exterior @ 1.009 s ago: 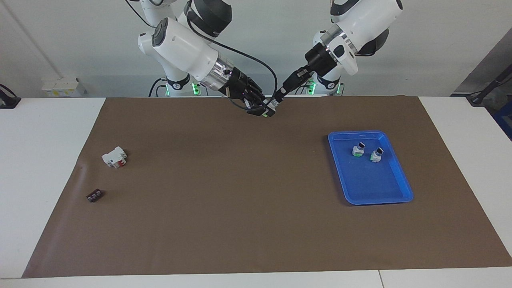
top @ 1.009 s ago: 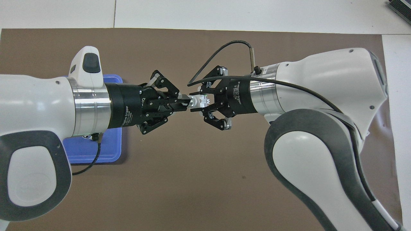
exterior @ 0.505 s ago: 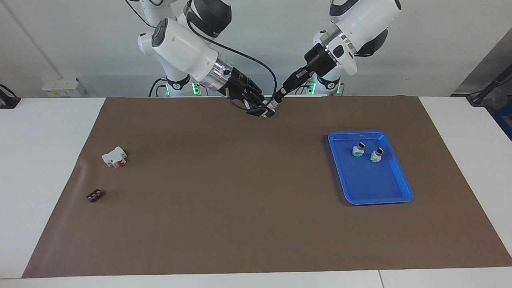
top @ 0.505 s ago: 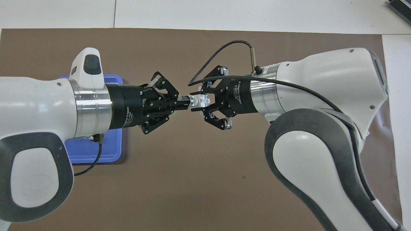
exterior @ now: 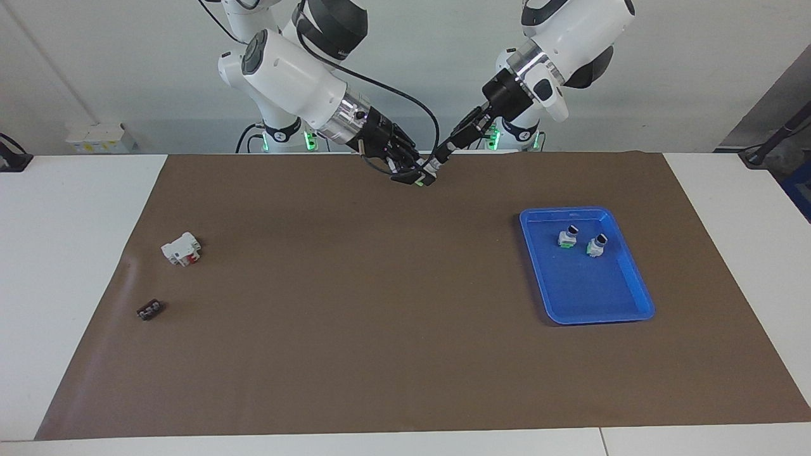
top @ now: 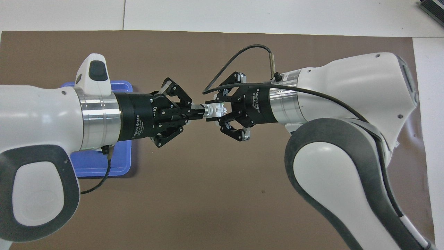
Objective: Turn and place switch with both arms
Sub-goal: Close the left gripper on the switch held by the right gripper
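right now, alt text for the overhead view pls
Two white robot arms meet above a brown mat, holding one small selector switch between them: the left gripper is shut on its black knob end, the right gripper on its white body. A corner of a blue tray shows under the left arm.

Switch (top: 212, 110): centre of the overhead view, upper centre of the facing view, raised over the mat (exterior: 380, 354), between left gripper (top: 195, 111) and right gripper (top: 215, 113), both clamped on it.
Tray (exterior: 624, 304): right of the facing view, on the mat; two more switches (exterior: 566, 236) (exterior: 596, 244) side by side in its upper half.
Block (exterior: 181, 248): left of the facing view, on the mat.
Terminal strip (exterior: 149, 310): lower left of the block, near the mat's edge.
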Action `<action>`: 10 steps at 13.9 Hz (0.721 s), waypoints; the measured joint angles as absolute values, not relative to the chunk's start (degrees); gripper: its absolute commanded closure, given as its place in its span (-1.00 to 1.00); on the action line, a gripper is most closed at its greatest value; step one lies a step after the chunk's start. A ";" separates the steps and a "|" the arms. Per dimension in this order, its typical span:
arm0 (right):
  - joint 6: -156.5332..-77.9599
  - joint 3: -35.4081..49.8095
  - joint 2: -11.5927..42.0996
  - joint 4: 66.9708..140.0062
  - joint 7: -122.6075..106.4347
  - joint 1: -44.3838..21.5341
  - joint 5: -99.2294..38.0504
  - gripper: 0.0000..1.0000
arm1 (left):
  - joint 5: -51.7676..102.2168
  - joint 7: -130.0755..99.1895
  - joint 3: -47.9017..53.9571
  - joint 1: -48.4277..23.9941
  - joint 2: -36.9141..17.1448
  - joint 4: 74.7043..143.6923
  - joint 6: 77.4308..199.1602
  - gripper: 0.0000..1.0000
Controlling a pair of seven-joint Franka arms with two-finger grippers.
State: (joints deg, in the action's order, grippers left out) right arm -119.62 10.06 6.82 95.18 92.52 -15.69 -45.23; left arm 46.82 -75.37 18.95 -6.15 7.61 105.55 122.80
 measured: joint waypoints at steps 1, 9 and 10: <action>-119.85 10.06 6.83 95.18 92.52 -15.72 -45.23 1.00 | 46.84 -79.69 18.95 -6.20 7.64 105.62 123.21 1.00; -120.74 10.16 7.49 95.16 92.51 -16.35 -45.23 1.00 | 44.46 -115.52 18.93 -6.23 7.96 106.21 124.29 1.00; -120.80 10.20 7.57 95.15 92.51 -16.39 -45.23 1.00 | 44.31 -119.10 18.92 -6.19 8.00 106.31 124.34 1.00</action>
State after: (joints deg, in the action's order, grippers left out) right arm -120.80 10.20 7.57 95.15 92.51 -16.39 -45.23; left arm 44.31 -119.10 18.92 -6.19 8.00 106.31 124.34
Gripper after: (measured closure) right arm 0.665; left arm 0.903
